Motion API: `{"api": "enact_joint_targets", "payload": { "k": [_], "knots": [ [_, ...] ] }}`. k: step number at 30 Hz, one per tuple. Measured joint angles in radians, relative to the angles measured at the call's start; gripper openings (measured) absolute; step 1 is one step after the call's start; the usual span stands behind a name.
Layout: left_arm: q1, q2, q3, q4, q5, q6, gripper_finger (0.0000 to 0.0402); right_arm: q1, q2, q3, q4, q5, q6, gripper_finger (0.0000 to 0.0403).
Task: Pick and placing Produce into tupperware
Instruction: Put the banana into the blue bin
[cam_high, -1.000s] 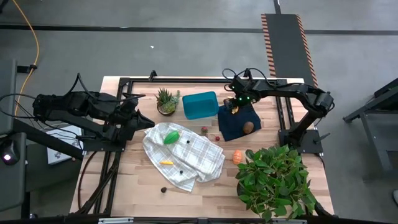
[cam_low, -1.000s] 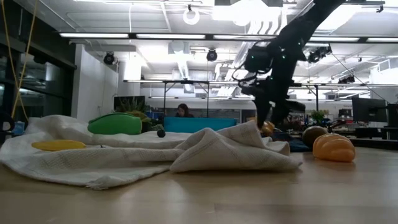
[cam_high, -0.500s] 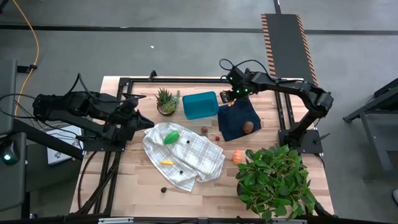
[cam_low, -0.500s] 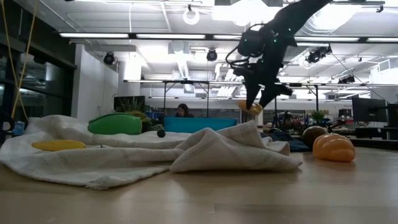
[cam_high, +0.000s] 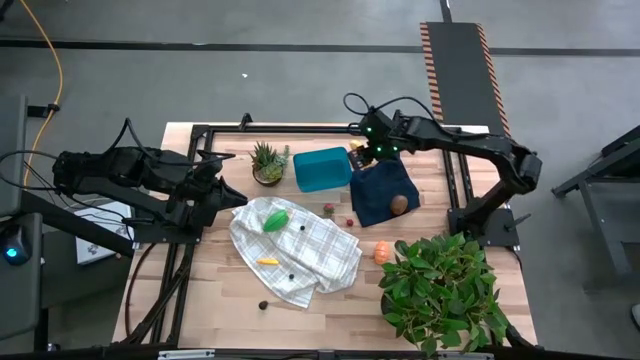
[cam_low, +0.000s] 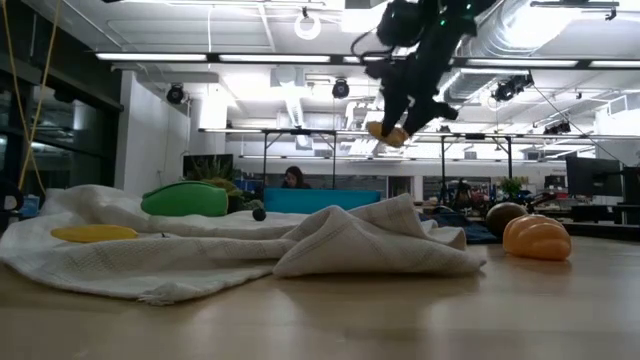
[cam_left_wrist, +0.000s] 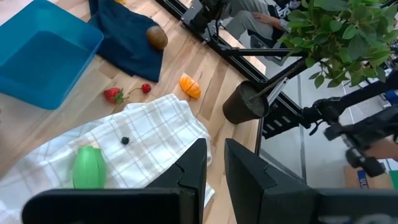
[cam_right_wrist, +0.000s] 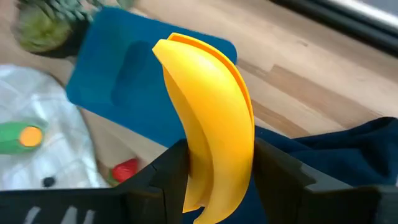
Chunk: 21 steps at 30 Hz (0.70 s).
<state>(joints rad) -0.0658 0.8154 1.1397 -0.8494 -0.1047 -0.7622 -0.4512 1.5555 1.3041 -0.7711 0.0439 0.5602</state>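
Observation:
My right gripper (cam_high: 359, 157) hangs above the table by the right end of the teal tupperware (cam_high: 322, 168), shut on the yellow banana (cam_low: 388, 132). A green piece (cam_high: 276, 220), a small yellow piece (cam_high: 267, 261) and dark berries lie on the checked cloth (cam_high: 300, 250). A brown piece (cam_high: 399, 205) rests on the navy cloth (cam_high: 385, 190). An orange piece (cam_high: 383, 252) and red berries (cam_high: 329, 209) sit on the bare wood. My left gripper (cam_left_wrist: 214, 180) waits at the table's left, above the checked cloth's left edge, with a narrow gap between its fingers. My right gripper pinches the banana near one end (cam_right_wrist: 214, 171) between its two fingers (cam_right_wrist: 166, 177), which lie across it. The fingers come from above, pointing down. The banana is lifted clear of the table, and its long free part (cam_right_wrist: 205, 81) sticks out past the fingertips over the tupperware's edge.
A small spiky potted plant (cam_high: 267, 162) stands just left of the tupperware. The big leafy plant (cam_high: 445, 290) fills the near right corner. Black frame rails (cam_high: 300, 128) run along the far edge. Bare wood lies along the near edge.
My right gripper has risen from the navy cloth with the banana and moved toward the table's left and far edge, to the tupperware's right end. The banana, low over the cloth a second ago, now hangs well above the table.

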Motion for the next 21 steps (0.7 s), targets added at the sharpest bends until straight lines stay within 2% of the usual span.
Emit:
{"api": "enact_joint_targets", "payload": {
  "k": [6, 11, 16, 21],
  "knots": [
    [0.000, 0.000, 0.000, 0.000, -0.002, 0.028, 0.0046, 0.053, -0.096, 0.000, -0.004, 0.023, 0.042, 0.0149],
    [0.000, 0.000, 0.000, 0.001, -0.046, 0.051, 0.0046, 0.115, -0.172, 0.000, 0.015, 0.110, 0.052, 0.0149],
    [0.000, 0.006, 0.000, 0.001, -0.107, 0.056, 0.0046, 0.172, -0.220, 0.000, 0.089, 0.162, 0.068, 0.0149],
    [0.000, 0.040, 0.000, 0.028, -0.150, 0.089, 0.0046, 0.220, -0.223, 0.000, 0.202, 0.166, 0.068, 0.0149]
  ]
}}
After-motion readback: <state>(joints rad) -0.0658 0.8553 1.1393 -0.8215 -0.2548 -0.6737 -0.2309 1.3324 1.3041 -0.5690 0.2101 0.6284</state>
